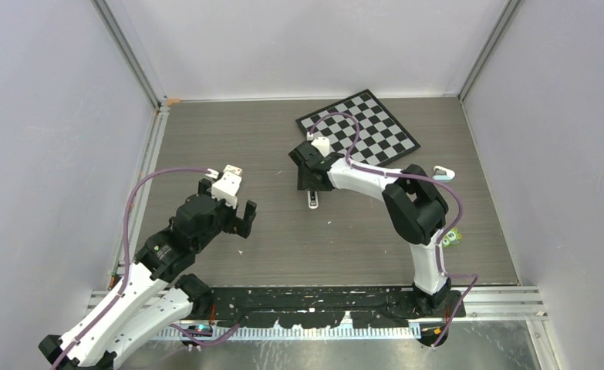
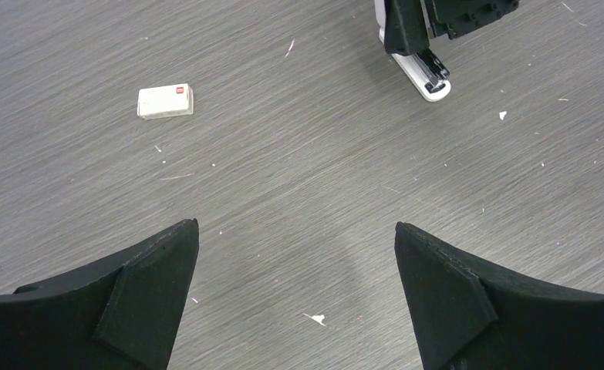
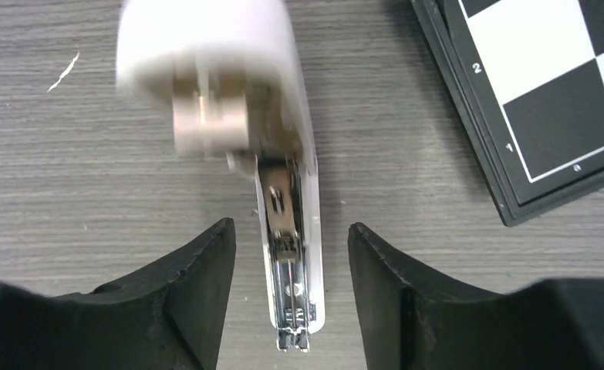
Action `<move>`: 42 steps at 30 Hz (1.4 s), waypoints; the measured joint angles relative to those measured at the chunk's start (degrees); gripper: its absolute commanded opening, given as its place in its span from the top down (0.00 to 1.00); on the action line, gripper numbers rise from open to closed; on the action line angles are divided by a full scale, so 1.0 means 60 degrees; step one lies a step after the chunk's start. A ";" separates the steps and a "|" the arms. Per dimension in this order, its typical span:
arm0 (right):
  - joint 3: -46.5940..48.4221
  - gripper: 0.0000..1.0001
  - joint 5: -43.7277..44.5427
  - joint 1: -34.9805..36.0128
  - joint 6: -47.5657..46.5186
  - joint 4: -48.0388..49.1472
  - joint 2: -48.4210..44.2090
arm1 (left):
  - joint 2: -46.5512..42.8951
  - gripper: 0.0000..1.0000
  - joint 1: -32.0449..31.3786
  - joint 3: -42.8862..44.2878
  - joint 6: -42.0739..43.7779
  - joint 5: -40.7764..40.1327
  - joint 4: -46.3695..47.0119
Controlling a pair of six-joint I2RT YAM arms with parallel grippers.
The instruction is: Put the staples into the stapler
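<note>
Stapler (image 3: pixel 291 293) on table (image 2: pixel 283 169) btwn R gripper (image 3: pixel 291 226) fingers, lid up, magazine bare; jaws apart, no contact. L gripper (image 2: pixel 295 224) wide open, empty. Staples (image 2: pixel 165 101) lie well apart from stapler, so loading's still to do.

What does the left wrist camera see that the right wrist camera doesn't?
Only the left wrist view shows the staples, lying alone on the table, and the open left gripper. Only the right wrist view shows the chessboard and the inside of the stapler, whose top is lifted. Both show the stapler, the right gripper at it with its jaws apart, and the grey table.
</note>
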 measured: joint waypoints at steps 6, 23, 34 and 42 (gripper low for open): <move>-0.0331 0.37 -0.0302 -0.0229 0.0189 -0.0470 -0.1086 | -0.0036 0.00 0.0000 0.0000 0.0000 -0.0029 -0.0004; -0.1559 0.00 0.1188 -0.4357 0.0943 -0.1949 -0.5144 | -0.0455 0.00 0.0000 0.0000 -0.0004 0.0040 -0.0022; -0.1778 0.00 0.1453 -0.7803 0.2382 -0.2514 -0.3836 | -0.0488 0.00 0.0000 -0.0004 -0.0004 0.0186 -0.0022; -0.1770 0.00 0.0984 -0.9457 0.3504 -0.2506 -0.2940 | -0.0517 0.00 0.0000 -0.0004 -0.0004 0.0193 -0.0022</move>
